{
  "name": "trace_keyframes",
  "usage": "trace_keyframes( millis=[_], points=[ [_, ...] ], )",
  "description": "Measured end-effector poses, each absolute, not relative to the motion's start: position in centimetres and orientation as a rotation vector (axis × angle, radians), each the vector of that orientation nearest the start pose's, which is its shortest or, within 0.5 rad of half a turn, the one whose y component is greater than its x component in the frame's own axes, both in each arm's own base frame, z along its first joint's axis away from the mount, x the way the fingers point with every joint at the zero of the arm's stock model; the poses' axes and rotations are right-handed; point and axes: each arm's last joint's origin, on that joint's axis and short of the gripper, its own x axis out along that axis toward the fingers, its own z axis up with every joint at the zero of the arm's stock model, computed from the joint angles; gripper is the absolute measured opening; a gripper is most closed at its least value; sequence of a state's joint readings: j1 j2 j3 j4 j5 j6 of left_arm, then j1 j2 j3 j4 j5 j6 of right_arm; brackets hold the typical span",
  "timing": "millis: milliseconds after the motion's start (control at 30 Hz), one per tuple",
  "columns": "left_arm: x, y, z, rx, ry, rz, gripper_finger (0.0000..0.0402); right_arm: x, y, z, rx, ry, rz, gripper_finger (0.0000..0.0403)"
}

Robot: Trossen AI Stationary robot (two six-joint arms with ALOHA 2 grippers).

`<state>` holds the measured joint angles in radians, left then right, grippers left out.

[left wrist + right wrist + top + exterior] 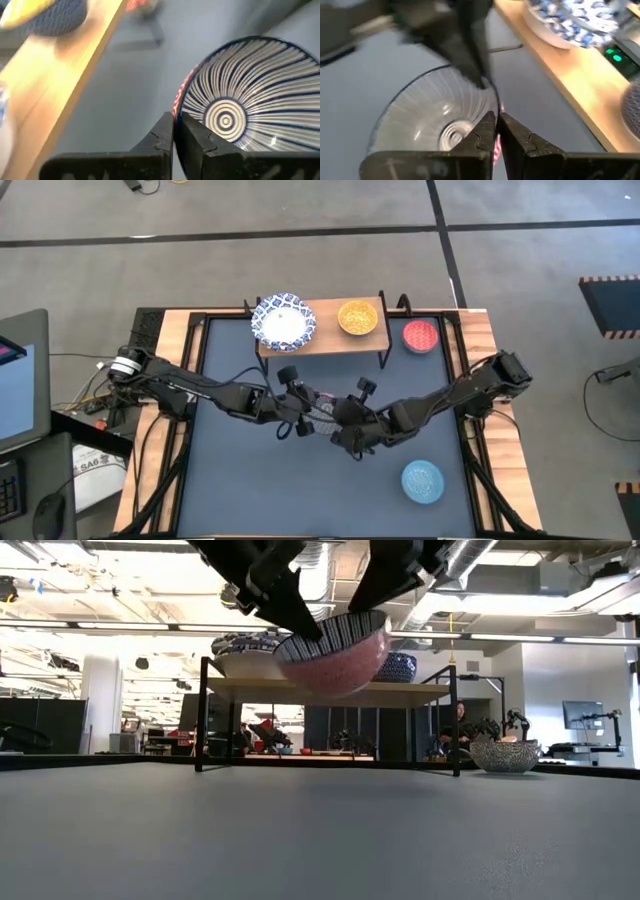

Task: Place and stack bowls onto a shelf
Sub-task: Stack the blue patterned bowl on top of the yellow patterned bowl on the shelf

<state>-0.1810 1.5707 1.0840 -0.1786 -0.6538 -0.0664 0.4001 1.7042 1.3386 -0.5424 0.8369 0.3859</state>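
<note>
A bowl with a speckled red outside (335, 658) and blue stripes on white inside (245, 100) hangs in the air over the table's middle, in front of the shelf (330, 340). My left gripper (176, 131) and my right gripper (497, 127) are both shut on its rim, close together on the shelf side. In the high view the two grippers meet at mid-table and hide most of that bowl. On the shelf rest a wide white bowl with a blue-patterned rim (284, 322) and a yellow-orange bowl (357, 317). My left gripper pinches the striped bowl's rim (181, 102), one finger inside the bowl and one outside. It comes slanting down from the table's left (285, 595). The bowl is lifted clear of the table, opening upward and slightly tilted. My right gripper pinches the rim (492, 107) close beside the left gripper, one finger inside and one on the red outside. It comes slanting down from the table's right (400, 575). The bowl hangs from the two grippers.
A red bowl (421, 336) stands on the table just right of the shelf. A light blue bowl (423, 481) stands near the table's near right corner. Black shelf legs (203, 715) stand behind the lifted bowl. Open tabletop lies at the near left (250, 490).
</note>
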Motion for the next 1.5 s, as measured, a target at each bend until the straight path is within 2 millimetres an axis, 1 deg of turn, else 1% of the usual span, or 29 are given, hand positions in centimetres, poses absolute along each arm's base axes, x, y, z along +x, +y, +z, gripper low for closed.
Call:
trace_keyframes(
  millis=[100, 167, 300, 400, 500, 567, 667, 767, 833, 933, 1000, 1067, 1300, 1500],
  points=[
    [33.3, -3.4, 24.8, 0.228, 0.621, 0.502, 0.0002, 33.4, 13.1, 26.7, -0.140, 0.676, -0.469, 0.0054],
    [33.5, -2.7, 25.4, 0.218, 0.617, 0.520, 0.0002, 32.7, 13.9, 26.7, -0.129, 0.698, -0.453, 0.0060],
    [33.7, -1.4, 28.1, 0.204, 0.621, 0.536, 0.0001, 31.1, 15.0, 26.3, -0.107, 0.726, -0.498, 0.0072],
    [34.2, 0.1, 31.4, 0.208, 0.581, 0.571, 0.0001, 29.9, 15.6, 26.1, -0.097, 0.728, -0.566, 0.0079],
    [34.7, 2.4, 35.5, 0.164, 0.474, 0.609, 0.0001, 28.5, 15.7, 25.8, -0.096, 0.715, -0.663, 0.0083],
    [34.6, 4.3, 37.7, 0.106, 0.415, 0.624, 0.0000, 27.6, 15.6, 25.7, -0.106, 0.723, -0.713, 0.0083],
    [34.6, 7.7, 40.2, -0.022, 0.318, 0.629, 0.0000, 26.7, 15.3, 25.6, -0.136, 0.769, -0.749, 0.0083],
    [34.5, 10.8, 41.1, -0.115, 0.265, 0.638, 0.0000, 26.5, 15.3, 25.5, -0.116, 0.789, -0.753, 0.0080],
    [34.9, 12.7, 41.1, -0.149, 0.249, 0.651, 0.0000, 26.6, 15.3, 25.5, -0.108, 0.788, -0.749, 0.0076],
    [36.0, 14.9, 40.3, -0.183, 0.275, 0.637, 0.0000, 26.6, 15.2, 25.5, -0.110, 0.802, -0.753, 0.0072],
    [37.1, 16.0, 39.4, -0.200, 0.313, 0.609, 0.0001, 26.4, 15.1, 25.4, -0.122, 0.816, -0.760, 0.0070],
    [38.1, 17.1, 39.0, -0.215, 0.340, 0.588, 0.0001, 26.1, 14.9, 25.2, -0.131, 0.840, -0.768, 0.0070],
    [41.1, 19.9, 37.2, -0.185, 0.499, 0.599, 0.0001, 24.9, 14.0, 23.6, -0.067, 0.889, -0.768, 0.0069],
    [42.2, 21.4, 36.4, -0.184, 0.581, 0.607, 0.0001, 24.0, 13.4, 23.5, -0.037, 0.882, -0.765, 0.0069]
  ],
)
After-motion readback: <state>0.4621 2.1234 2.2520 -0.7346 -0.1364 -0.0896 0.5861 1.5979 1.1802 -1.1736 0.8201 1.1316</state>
